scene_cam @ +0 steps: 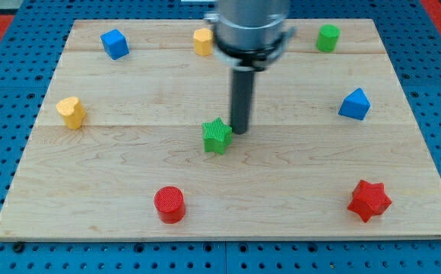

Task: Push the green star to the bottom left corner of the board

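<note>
The green star (pixel 217 137) lies near the middle of the wooden board (pixel 296 190). My tip (pixel 239 132) stands right beside the star, at its upper right edge, touching or nearly touching it. The dark rod rises from there to the arm's grey body at the view's top. The board's bottom left corner (pixel 7 228) is far from the star, down and to the left.
A red cylinder (pixel 169 204) sits below and left of the star. A yellow block (pixel 71 112) lies at the left, a blue cube (pixel 115 43) top left, a yellow block (pixel 203 41) top middle, a green cylinder (pixel 328 37) top right, a blue block (pixel 355 104) right, a red star (pixel 369 200) bottom right.
</note>
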`<state>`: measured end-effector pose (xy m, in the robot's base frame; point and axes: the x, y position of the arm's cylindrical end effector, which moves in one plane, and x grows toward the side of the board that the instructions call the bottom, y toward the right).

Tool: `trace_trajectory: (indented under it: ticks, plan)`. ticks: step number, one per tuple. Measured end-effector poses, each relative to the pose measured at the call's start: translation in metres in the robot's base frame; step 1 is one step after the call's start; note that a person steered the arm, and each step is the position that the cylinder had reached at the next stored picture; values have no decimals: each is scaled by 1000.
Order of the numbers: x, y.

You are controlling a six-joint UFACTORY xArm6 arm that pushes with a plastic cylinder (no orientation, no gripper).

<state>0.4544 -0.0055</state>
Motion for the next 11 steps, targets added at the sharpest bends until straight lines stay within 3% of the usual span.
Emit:
trace_trajectory:
  ticks: [1,2,3,4,6,7,8,9,10,11]
  plan:
    - [12,-86]
    - [13,-56]
    - [27,11]
    - [50,-28]
    - [50,-215]
    - [30,-178]
    - [13,-192]
    - [8,-246]
    - [9,-252]
    - [46,-250]
